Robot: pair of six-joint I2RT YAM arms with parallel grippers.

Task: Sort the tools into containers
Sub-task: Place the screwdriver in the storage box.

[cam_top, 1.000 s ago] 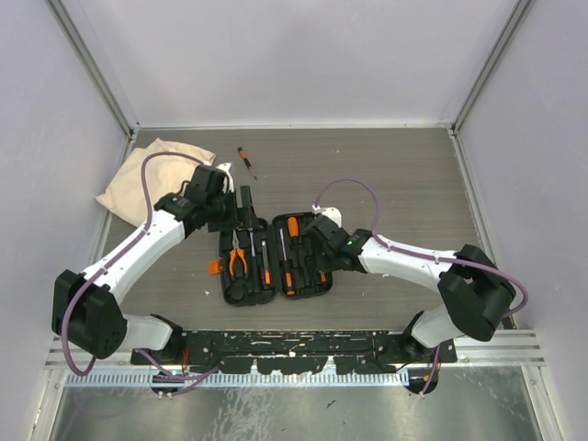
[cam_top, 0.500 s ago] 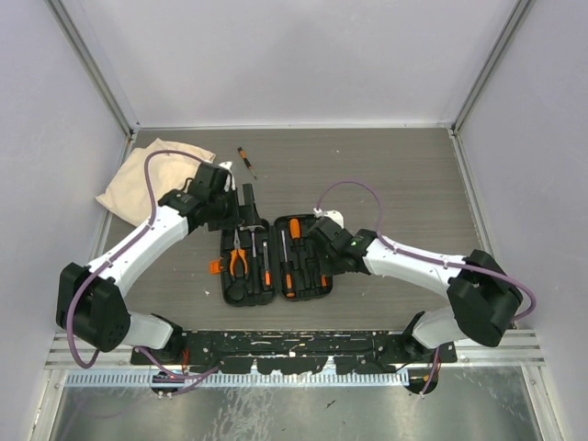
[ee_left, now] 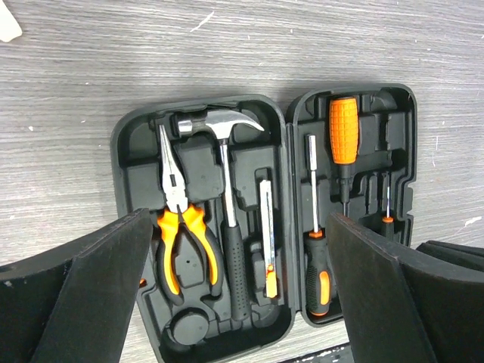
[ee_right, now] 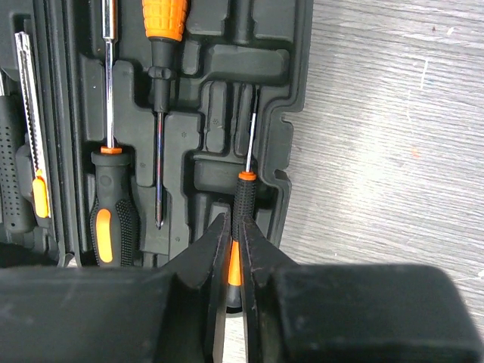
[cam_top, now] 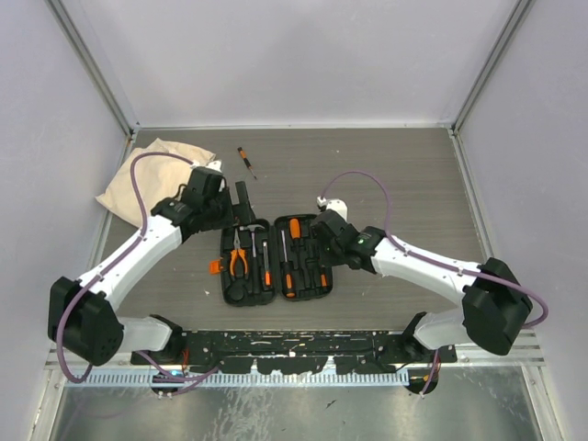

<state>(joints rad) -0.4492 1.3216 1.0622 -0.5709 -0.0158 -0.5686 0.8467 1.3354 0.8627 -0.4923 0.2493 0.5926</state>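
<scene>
Found a slim black-handled screwdriver [ee_right: 243, 198] with an orange collar, lying in its recess below the right gripper [ee_right: 235, 231], jaws drawn nearly together on nothing. Steel shaft aligned along the narrow groove beside the right rim of the open tool case [ee_left: 286, 151].

Observed in the same right half a large orange-handled screwdriver [ee_left: 342, 140] and a black-and-orange one [ee_left: 318, 265], both lying in their recesses. In the left half: pliers [ee_left: 176, 198], claw hammer [ee_left: 227, 189] and a slim steel-and-orange tool [ee_left: 266, 227], side by side, each bedded.

Located the case at the middle of the table [cam_top: 395, 175], nearer the near edge, both halves flat, hinge running near to far.

Left gripper [cam_top: 241, 202] poised over the far edge of the case's left half, spread fully wide, gripping nothing.

Noted one loose screwdriver [cam_top: 246, 162] toward the far edge, left of centre, well apart from the case. Cloth bag [cam_top: 147, 179] at the far left corner.

Broad stretch of table between the case's right rim and the right edge. Only a narrow strip between case and near edge.
</scene>
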